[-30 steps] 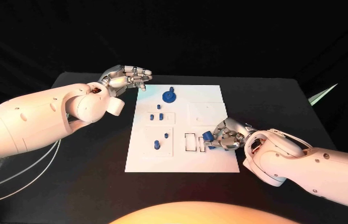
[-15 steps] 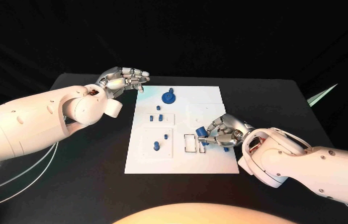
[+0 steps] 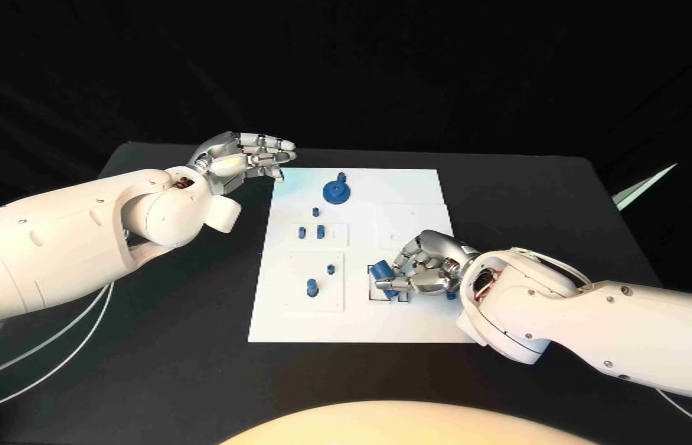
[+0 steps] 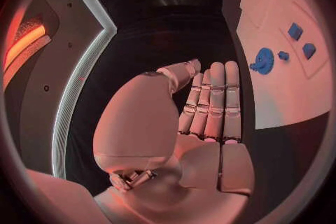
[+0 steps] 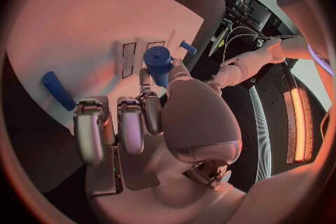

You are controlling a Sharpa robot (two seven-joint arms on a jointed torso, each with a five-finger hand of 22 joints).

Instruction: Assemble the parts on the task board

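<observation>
White task board (image 3: pixel 361 310) laid mid-table, right hand (image 3: pixel 420 268) set over its slotted near-right area, a blue part (image 5: pixel 158 60) pinched between thumb and finger, apparently above the slots (image 5: pixel 129 57), left hand (image 3: pixel 248 154) held off the board's far-left corner, fingers pressed together, nothing gripped, blue gear (image 3: pixel 336 193) seated on the board's far side.
</observation>
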